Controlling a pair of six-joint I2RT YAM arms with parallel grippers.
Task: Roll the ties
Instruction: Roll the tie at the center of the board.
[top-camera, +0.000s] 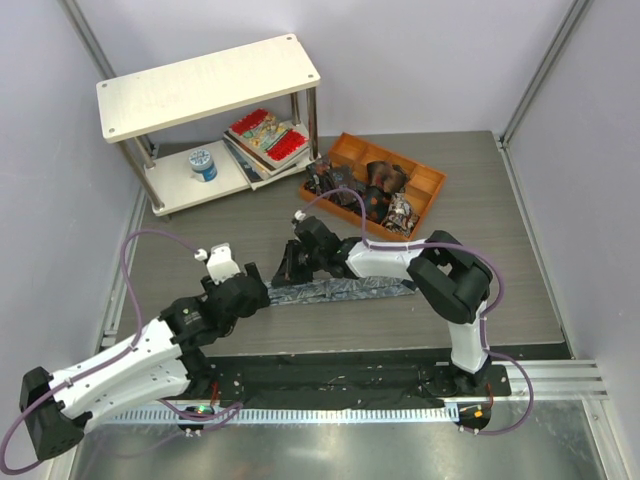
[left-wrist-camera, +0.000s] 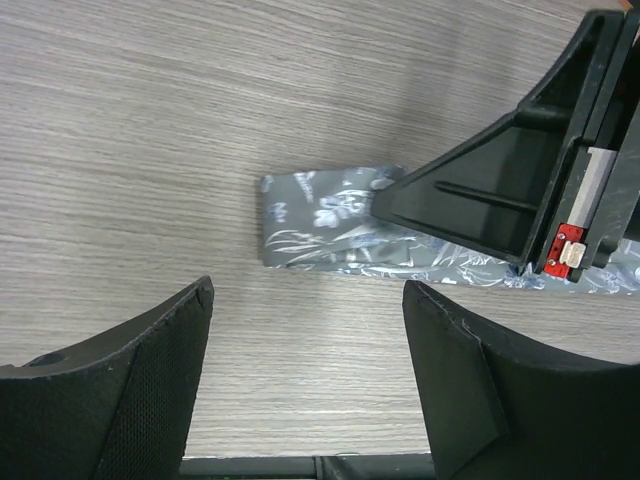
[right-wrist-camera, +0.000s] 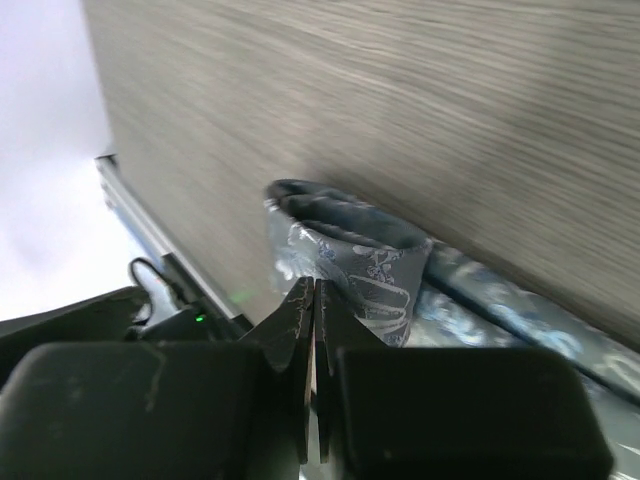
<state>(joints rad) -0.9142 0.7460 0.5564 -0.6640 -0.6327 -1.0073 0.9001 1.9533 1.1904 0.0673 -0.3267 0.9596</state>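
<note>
The grey-blue tie (top-camera: 345, 289) is lying left-to-right, nearside of the orange tray (top-camera: 430, 200). The right gripper (right-wrist-camera: 312, 295), closed, is perhaps pressing its folded left end. The left gripper (left-wrist-camera: 305, 295) is hovering just beyond, wide open and empty.

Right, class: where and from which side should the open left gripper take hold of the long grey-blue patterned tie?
Probably the doubled-over end of the long grey-blue patterned tie, from above, straddling its width: it lies flat, and the shut right gripper blocks the inner side.
</note>
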